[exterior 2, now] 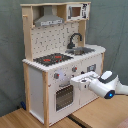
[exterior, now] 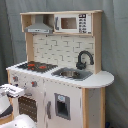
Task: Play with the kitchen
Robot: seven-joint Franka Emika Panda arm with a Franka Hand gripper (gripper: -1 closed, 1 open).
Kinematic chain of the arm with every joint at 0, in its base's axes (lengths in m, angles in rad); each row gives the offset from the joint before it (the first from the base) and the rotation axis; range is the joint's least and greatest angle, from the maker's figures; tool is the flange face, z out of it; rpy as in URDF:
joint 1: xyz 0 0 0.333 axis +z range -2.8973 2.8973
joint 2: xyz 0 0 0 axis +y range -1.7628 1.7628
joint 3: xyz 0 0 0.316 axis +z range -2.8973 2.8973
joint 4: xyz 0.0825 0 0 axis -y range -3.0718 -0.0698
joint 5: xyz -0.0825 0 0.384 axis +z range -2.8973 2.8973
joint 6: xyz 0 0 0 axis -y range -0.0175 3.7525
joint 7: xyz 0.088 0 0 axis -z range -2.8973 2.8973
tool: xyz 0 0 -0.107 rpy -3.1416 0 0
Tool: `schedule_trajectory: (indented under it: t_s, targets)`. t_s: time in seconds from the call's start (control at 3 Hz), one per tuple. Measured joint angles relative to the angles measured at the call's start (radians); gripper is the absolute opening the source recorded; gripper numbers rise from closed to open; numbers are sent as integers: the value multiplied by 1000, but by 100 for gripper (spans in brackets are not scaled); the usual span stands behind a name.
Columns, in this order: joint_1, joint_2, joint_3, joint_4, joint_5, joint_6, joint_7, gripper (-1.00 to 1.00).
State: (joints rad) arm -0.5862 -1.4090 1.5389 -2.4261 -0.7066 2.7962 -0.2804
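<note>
In the second exterior view my gripper (exterior 2: 76, 83) shows whole, just before the oven door (exterior 2: 63, 96); the first exterior view catches only its white edge at the first exterior view's left. I cannot tell whether my fingers are parted. The kitchen (exterior: 60, 75) (exterior 2: 60, 60) stands upright on the wooden tabletop (exterior 2: 30, 120), its front toward me.

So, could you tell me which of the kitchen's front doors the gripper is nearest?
The oven door under the stovetop; the gripper sits just above its right edge.
</note>
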Motion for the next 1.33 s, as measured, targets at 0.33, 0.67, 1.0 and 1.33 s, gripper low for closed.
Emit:
schedule_trajectory:
  t_s: [0.33, 0.67, 1.0, 1.33]
  targets:
    - [2, -1, -64, -58, 0, 58, 0, 100]
    - [2, -1, -142, -79, 0, 128, -20, 100]
    - [-12, 2, -216, -84, 0, 200, -70, 100]
    - [-50, 7, -282, -85, 0, 275, -127, 100]
